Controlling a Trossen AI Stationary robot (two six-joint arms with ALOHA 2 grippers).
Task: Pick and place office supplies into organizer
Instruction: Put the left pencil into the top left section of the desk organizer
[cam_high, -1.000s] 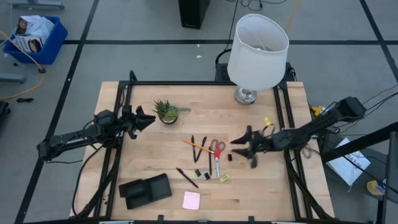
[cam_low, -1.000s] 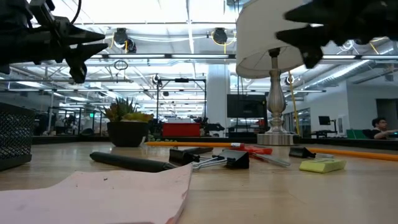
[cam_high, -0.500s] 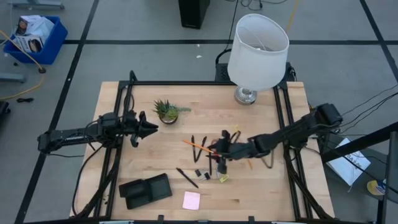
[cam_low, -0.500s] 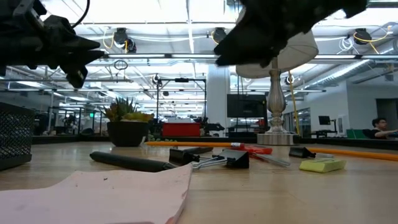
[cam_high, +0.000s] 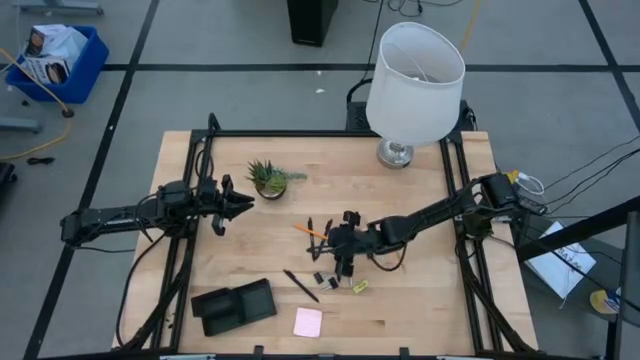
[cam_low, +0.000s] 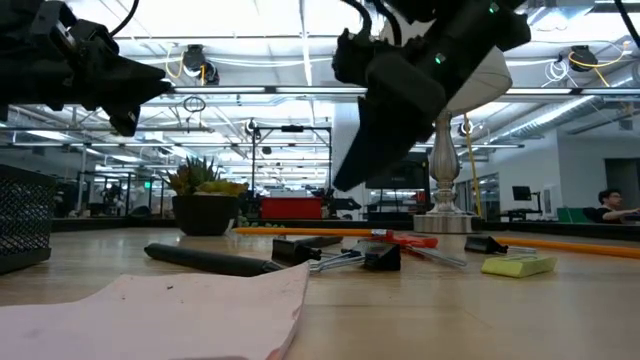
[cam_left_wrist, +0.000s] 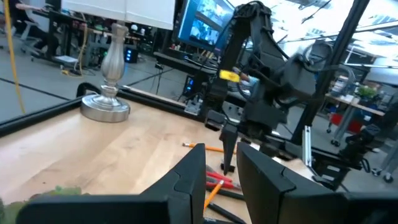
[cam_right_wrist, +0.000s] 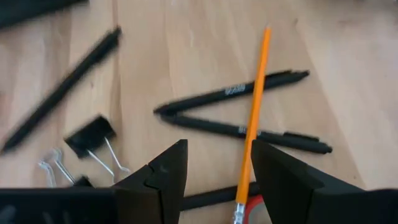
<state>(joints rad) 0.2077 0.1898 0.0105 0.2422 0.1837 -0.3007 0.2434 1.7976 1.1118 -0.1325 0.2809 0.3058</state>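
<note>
The office supplies lie in a loose group at the table's middle: an orange pencil (cam_right_wrist: 255, 118), two black pens (cam_right_wrist: 233, 92) crossed under it, a third pen (cam_high: 300, 285), black clips (cam_right_wrist: 90, 137), a yellow-green block (cam_high: 358, 287) and a sliver of red scissors (cam_right_wrist: 252, 208). A pink pad (cam_high: 307, 322) lies near the front edge. The black organizer (cam_high: 233, 305) sits at the front left. My right gripper (cam_high: 338, 258) hovers open over the group, slanting down, with nothing between its fingers. My left gripper (cam_high: 235, 205) waits open by the left edge, level, near the plant.
A small potted plant (cam_high: 268, 178) stands left of centre, close to my left gripper. A lamp with a white shade (cam_high: 415, 80) stands at the far edge, right of centre. Bare wood lies between the supplies and the organizer.
My right gripper has come down and a short way left from just right of the supplies, coming over the group of supplies, and has tipped from near level to slanting down. Its fingers have stayed open. No supply has moved.
</note>
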